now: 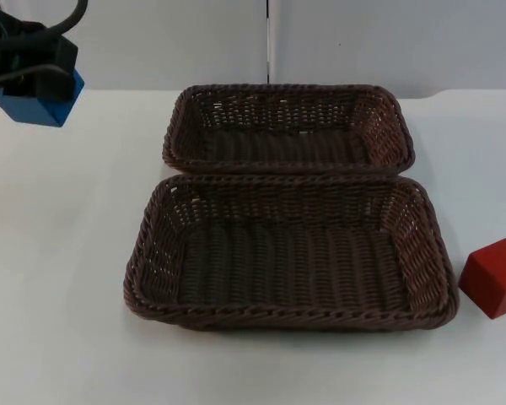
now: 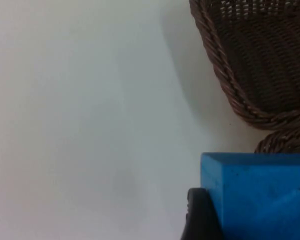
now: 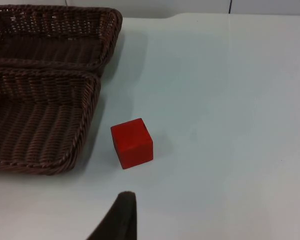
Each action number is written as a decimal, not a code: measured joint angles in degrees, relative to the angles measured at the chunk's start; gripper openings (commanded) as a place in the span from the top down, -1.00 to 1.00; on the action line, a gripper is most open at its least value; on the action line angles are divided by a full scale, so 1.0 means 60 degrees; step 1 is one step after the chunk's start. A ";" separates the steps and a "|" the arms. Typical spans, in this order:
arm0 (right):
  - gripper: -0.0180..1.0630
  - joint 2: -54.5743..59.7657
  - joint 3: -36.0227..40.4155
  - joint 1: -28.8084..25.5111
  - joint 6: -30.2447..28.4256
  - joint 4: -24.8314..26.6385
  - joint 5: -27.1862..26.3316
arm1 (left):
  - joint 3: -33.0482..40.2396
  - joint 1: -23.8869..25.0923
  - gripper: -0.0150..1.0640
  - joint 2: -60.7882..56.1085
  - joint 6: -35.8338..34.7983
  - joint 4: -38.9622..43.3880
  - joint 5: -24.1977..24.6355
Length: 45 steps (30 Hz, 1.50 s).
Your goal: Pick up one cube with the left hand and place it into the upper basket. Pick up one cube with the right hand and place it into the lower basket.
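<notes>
The first step is in hand: a blue foam-like cube [image 1: 40, 103] is pinched by the fingers of the left gripper [image 1: 34, 89], lifted at the far left, well apart from the far brown wicker basket [image 1: 287, 93]. Next, carriage rightward over that basket is called for. The red cube [image 3: 132, 143] rests on the white desk [image 1: 59, 253] just right of the near brown wicker basket [image 1: 295, 316], untouched. The waiting right gripper [image 3: 121, 220] is spread.
</notes>
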 measured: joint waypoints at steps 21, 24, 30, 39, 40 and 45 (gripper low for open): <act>-0.98 0.0000 0.0000 0.0000 -0.0014 0.0000 0.0000 | -0.0439 0.0000 0.97 0.0000 0.0244 -0.0761 -0.0383; -0.98 0.0000 0.0000 0.0000 -0.0014 0.0000 0.0000 | -0.1010 0.0000 0.97 0.0214 0.0267 -0.0827 -0.0159; -0.98 0.0000 0.0000 0.0000 -0.0014 0.0000 0.0000 | -0.2375 -0.0338 0.97 0.1410 0.0447 -0.0982 0.0422; -0.98 0.0000 0.0000 0.0000 -0.0014 0.0000 0.0000 | -0.4613 -0.1501 0.97 0.3466 0.0833 -0.0982 0.0493; -0.98 0.0000 0.0000 0.0000 -0.0014 0.0000 0.0000 | -0.4613 -0.1501 0.97 0.3466 0.0833 -0.0982 0.0493; -0.98 0.0000 0.0000 0.0000 -0.0014 0.0000 0.0000 | -0.6134 -0.1910 0.97 0.4980 0.0917 -0.0982 0.0590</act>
